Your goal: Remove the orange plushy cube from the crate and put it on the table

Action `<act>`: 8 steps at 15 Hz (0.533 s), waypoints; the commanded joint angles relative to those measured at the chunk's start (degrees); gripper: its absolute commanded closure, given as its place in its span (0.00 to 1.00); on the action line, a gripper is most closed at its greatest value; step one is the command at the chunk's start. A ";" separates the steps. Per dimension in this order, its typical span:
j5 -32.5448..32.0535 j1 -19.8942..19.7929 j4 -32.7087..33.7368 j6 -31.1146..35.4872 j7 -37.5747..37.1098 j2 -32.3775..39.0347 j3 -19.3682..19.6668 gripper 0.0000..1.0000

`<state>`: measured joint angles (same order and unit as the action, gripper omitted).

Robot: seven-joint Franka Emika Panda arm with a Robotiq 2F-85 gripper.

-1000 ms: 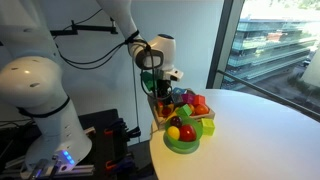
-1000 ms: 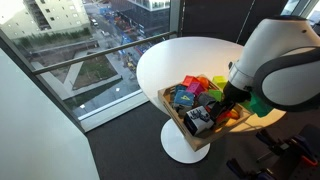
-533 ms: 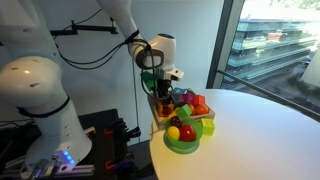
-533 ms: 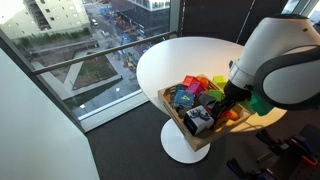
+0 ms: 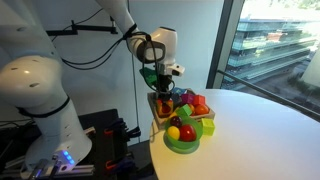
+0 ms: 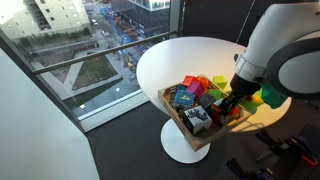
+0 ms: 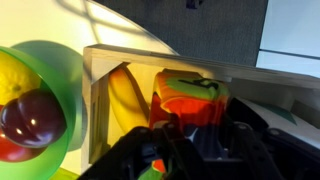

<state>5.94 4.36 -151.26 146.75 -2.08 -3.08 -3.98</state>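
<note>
Gripper (image 7: 203,128) clamped on the orange plushy cube (image 7: 190,95): in the wrist view 1 dark finger (image 7: 166,132) presses each side of the cube, orange body with a red patch facing the camera. The cube sits over the crate (image 7: 150,62), inside its wooden walls as seen from the wrist; cannot tell whether its underside is clear of the crate floor. In an exterior view the gripper (image 5: 162,92) hangs straight down over the crate's (image 5: 158,116) end farthest from the table's middle, a bit of orange just below the fingers. In an exterior view the gripper (image 6: 228,108) is over the crate's (image 6: 180,126) side nearest the robot, with several coloured blocks packed in the rest of the crate. A yellow banana-shaped thing (image 7: 125,95) lies in the crate just beside the cube. The crate stands on the table (image 5: 260,130), near its rim. A green bowl (image 7: 62,70) stands just beside the crate on the table, holding 1 yellow fruit (image 7: 15,75), 1 dark red fruit (image 7: 30,115) and 1 bright red fruit; in an exterior view the bowl (image 5: 182,146) is in front of the crate.
</note>
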 commanded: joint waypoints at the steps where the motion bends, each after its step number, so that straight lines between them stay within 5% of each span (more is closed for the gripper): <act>1: -2.31 -0.72 -0.77 -5.06 -0.83 -6.29 0.43 0.86; 8: -7.63 -3.96 0.52 -6.80 -2.85 -11.49 1.44 0.89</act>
<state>1.28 2.18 -151.24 141.29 -2.87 -12.36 -2.96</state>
